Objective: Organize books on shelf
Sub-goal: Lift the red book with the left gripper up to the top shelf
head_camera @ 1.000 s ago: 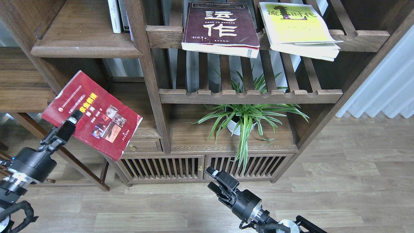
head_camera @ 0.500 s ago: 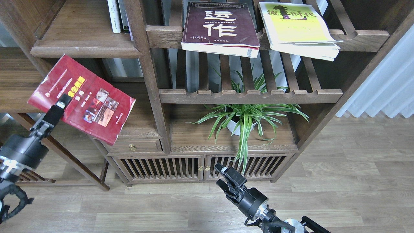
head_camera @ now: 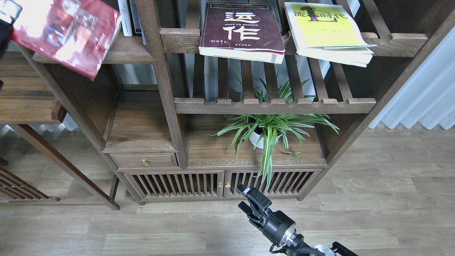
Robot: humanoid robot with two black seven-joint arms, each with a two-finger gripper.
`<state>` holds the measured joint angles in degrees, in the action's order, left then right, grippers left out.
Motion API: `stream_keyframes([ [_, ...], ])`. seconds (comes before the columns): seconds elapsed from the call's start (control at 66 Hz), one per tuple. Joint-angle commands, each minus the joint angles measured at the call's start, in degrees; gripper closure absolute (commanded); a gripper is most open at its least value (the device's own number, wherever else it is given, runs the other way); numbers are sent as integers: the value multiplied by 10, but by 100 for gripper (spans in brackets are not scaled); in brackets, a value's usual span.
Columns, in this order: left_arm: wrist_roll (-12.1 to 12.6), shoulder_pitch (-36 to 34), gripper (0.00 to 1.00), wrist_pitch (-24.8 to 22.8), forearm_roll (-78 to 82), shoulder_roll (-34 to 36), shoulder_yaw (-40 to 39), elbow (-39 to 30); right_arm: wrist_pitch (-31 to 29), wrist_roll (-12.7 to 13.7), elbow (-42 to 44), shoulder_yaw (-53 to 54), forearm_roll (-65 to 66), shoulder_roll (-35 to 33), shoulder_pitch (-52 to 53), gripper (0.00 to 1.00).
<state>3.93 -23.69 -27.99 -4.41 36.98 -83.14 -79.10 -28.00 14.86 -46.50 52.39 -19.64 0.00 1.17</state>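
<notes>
The red book [head_camera: 67,32] with small photos is blurred and tilted at the top left. It hangs over the left part of the shelf [head_camera: 122,53], a solid dark-brown board with a rounded front lip. My left gripper [head_camera: 4,21] shows only as a dark bit at the left edge, holding the book's left end. The thick maroon book [head_camera: 241,28] and the yellow-green book [head_camera: 327,30] lie flat on the upper slatted rack. My right gripper [head_camera: 245,197] is open and empty, low over the floor in front of the cabinet.
Slim white and dark-spined books [head_camera: 126,17] stand at the shelf's right end against a vertical post [head_camera: 156,71]. A potted spider plant [head_camera: 270,131] sits under the lower slatted rack [head_camera: 273,105]. A brass-knobbed drawer [head_camera: 144,161] is below left.
My left arm has swung the red book up and left, from beside the drawer level to the top shelf. My right gripper has drifted slightly right and down.
</notes>
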Motion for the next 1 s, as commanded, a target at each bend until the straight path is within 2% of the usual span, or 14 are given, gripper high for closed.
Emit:
stream_keyframes([
  [0.0, 0, -24, 95, 0, 1, 30, 5, 2, 0, 0, 0, 0, 0, 0, 0, 0],
  [0.121, 4, -35, 94, 0, 7, 44, 14, 5, 0, 0, -1, 0, 0, 0, 0, 0],
  [0.258, 56, -66, 94, 0, 23, 44, 19, 7, 0, 0, -1, 0, 0, 0, 0, 0],
  [0.273, 71, -85, 94, 0, 32, 43, 19, 11, 0, 0, -2, 0, 0, 0, 0, 0],
  [0.303, 75, -95, 94, 0, 39, 42, 19, 15, 0, 0, -2, 0, 0, 0, 0, 0],
  [0.682, 78, -155, 94, 0, 155, 46, 17, 47, 0, 0, -2, 1, -1, 0, -6, 0],
  [0.818, 95, -191, 94, 0, 180, 47, 21, 76, 0, 0, -2, 1, -1, 0, -6, 0],
  [0.985, 96, -228, 94, 0, 229, 47, 25, 108, 0, 0, -2, 1, -1, 0, -6, 0],
])
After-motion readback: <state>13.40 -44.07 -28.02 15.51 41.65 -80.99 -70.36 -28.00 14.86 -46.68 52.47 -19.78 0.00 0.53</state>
